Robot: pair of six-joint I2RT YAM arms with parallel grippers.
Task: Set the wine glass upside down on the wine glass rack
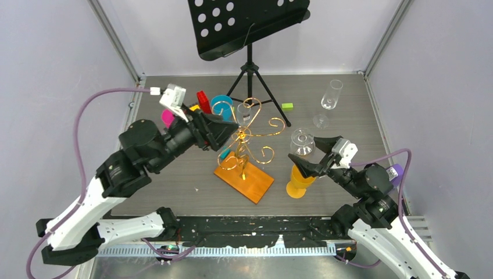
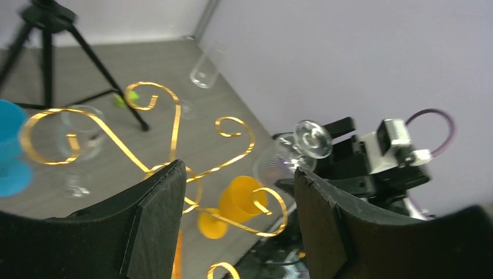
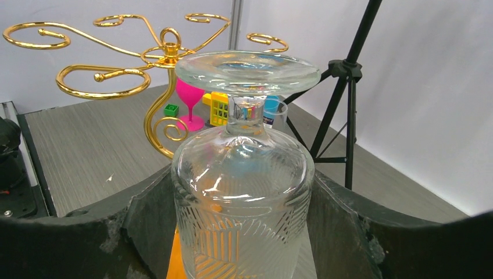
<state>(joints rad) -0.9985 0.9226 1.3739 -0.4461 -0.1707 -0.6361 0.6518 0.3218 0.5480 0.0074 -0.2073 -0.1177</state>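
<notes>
The wine glass (image 3: pixel 241 192) is clear with cut lines. It is upside down, its foot (image 3: pixel 247 70) on top. My right gripper (image 3: pixel 242 183) is shut on its bowl and holds it above the table, right of the rack; both show in the top view, gripper (image 1: pixel 311 156) and glass (image 1: pixel 302 141). The wine glass rack (image 1: pixel 251 132) is gold wire with curled loop arms on an orange base (image 1: pixel 247 183). My left gripper (image 1: pixel 228 131) is open and empty, close against the rack's left side. In the left wrist view its jaws (image 2: pixel 238 174) frame the gold loops (image 2: pixel 174 125) and the held glass (image 2: pixel 305 142).
A yellow goblet (image 1: pixel 299 181) stands just under my right gripper. A clear flute (image 1: pixel 330 100) stands at the back right, a small clear glass (image 1: pixel 243 113) behind the rack. A blue cup (image 1: pixel 222 106), red and pink items and a green block (image 1: pixel 287 106) lie near the black music stand (image 1: pixel 250 64).
</notes>
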